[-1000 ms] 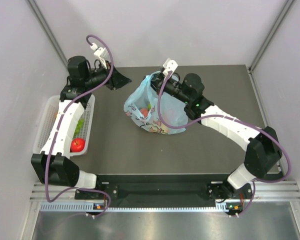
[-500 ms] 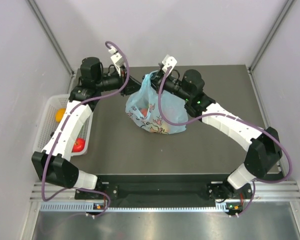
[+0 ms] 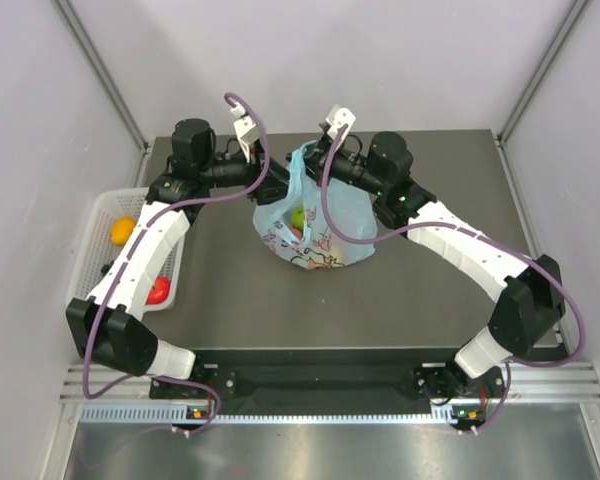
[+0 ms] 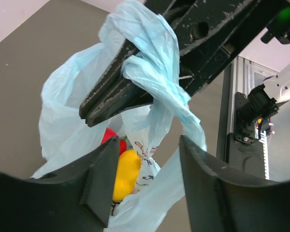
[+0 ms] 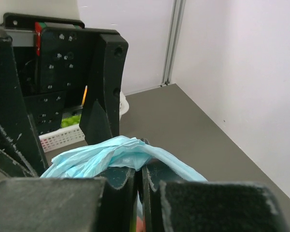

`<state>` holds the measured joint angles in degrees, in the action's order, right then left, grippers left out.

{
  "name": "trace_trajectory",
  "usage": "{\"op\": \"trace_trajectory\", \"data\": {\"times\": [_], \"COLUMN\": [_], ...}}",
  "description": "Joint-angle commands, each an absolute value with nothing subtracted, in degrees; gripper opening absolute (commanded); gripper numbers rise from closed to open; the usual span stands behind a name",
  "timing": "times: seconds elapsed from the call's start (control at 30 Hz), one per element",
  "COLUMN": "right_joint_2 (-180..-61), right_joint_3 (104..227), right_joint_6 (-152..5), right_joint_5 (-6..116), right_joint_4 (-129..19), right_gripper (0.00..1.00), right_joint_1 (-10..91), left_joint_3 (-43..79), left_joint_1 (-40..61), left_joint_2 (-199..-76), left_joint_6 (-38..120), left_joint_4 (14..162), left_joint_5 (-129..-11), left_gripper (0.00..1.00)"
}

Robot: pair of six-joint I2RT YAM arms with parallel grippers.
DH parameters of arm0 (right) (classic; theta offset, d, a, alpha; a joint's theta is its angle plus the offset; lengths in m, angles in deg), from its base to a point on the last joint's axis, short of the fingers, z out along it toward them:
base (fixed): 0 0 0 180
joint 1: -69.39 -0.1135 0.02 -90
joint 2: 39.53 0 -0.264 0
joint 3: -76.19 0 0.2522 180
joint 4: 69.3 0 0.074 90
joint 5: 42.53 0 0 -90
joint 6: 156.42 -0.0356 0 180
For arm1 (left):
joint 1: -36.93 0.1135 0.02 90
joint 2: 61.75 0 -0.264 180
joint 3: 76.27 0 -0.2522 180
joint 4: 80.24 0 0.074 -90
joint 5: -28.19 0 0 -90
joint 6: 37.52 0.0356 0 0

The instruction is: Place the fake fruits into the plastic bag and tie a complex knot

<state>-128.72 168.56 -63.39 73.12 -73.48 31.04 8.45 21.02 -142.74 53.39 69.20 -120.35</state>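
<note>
Left wrist view alone shows a yellow fruit point(image 4: 125, 174) inside the plastic bag point(image 3: 315, 225) — crinkled, pale blue, mid-worktop point(image 3: 430, 300). The right end effector point(image 4: 87, 113) clamps its handle point(image 4: 150, 72); the left end effector point(image 4: 149, 142) stands open — holding nothing.

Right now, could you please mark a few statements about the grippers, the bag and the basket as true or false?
1. The right gripper is shut on the bag by its handle. True.
2. The left gripper is shut on the bag. False: its jaws stand open.
3. The bag is empty. False: a yellow fruit and a red one lie inside.
4. An orange lies in the basket. True.
5. The basket stands to the right of the bag. False: it stands to its left.
</note>
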Motion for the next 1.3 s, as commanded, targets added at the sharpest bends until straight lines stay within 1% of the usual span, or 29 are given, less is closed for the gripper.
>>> {"op": "trace_trajectory", "data": {"times": [0.0,0.17,0.4,0.53,0.63,0.8,0.97,1.1,1.27], "right_joint_2": [-126.4,-126.4,-125.9,-125.8,-125.6,-125.2,-125.2,-125.0,-125.3], "right_joint_3": [171.7,172.0,171.1,170.5,170.2,169.8,169.7,169.6,169.8], "right_joint_6": [-64.7,-65.1,-65.3,-65.5,-65.5,-66.0,-66.1,-65.7,-65.8], "right_joint_5": [75.9,76.0,75.2,75.1,75.1,75.0,75.2,74.7,74.5], "right_joint_4": [-74.5,-74.2,-74.7,-75.1,-75.3,-75.8,-75.8,-75.1,-74.8], "right_gripper": [0.00,0.00,0.00,0.00,0.00,0.00,0.00,0.00,0.00], "right_joint_1": [32.2,32.5,32.5,32.6,32.6,32.6,32.6,32.7,33.2], "left_joint_3": [8.8,8.9,9.2,11.2,13.8,15.2,15.0,14.8,16.1], "left_joint_1": [20.1,17.5,14.0,13.2,13.2,13.2,13.0,13.0,13.0], "left_joint_2": [-143.5,-143.9,-145.7,-144.9,-143.1,-142.6,-143.6,-142.3,-138.4], "left_joint_6": [55.9,57.5,56.0,55.5,54.3,52.7,50.3,51.9,54.8], "left_joint_4": [70.2,70.7,75.1,77.8,82.1,87.4,89.6,86.3,81.4], "left_joint_5": [-123.9,-121.1,-114.0,-108.8,-105.3,-104.2,-105.2,-105.3,-105.6], "left_gripper": [0.59,0.62,0.62,0.60,0.57,0.45,0.42,0.46,0.55]}}
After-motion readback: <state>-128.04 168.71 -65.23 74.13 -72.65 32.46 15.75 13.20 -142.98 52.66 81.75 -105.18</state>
